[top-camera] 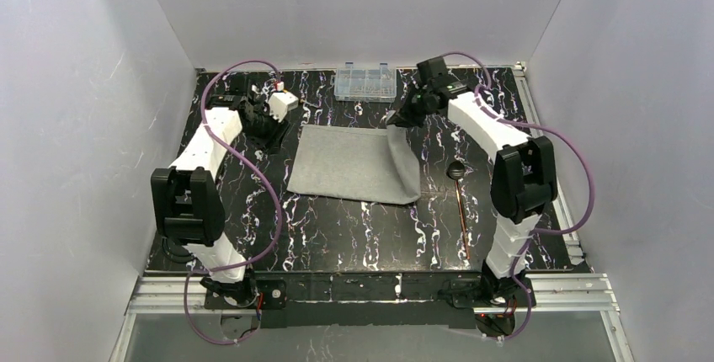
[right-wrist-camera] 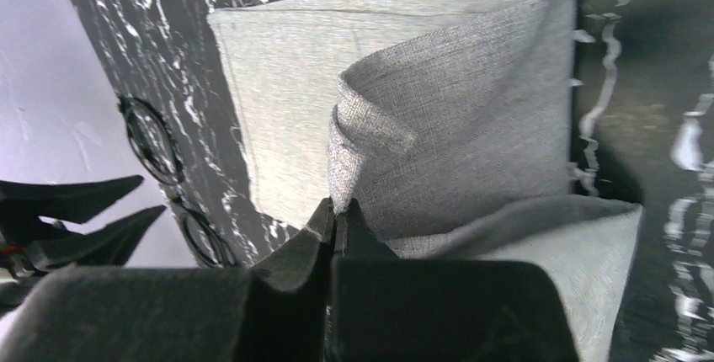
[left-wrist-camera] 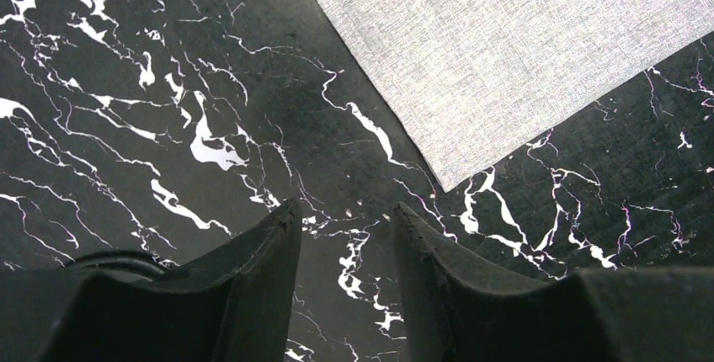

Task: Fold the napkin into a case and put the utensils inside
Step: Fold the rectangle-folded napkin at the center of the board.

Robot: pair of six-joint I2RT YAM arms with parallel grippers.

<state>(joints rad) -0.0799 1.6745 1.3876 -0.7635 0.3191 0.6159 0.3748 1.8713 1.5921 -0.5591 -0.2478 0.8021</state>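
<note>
The right pincer (right-wrist-camera: 337, 213), clenched on a raised corner of the large light-grey fabric napkin (top-camera: 345, 164), should carry it low toward the left edge of the black marbled worktop (top-camera: 354, 236), while the left pincer (left-wrist-camera: 347, 231) hangs released and empty.

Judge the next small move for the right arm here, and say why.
Probably carry the pinched corner leftward over the napkin and lay it down as a fold. The right end effector is shut on the far right corner, with that edge raised off the table; the rest lies flat. The left end effector is open over bare table, holding nothing.
</note>
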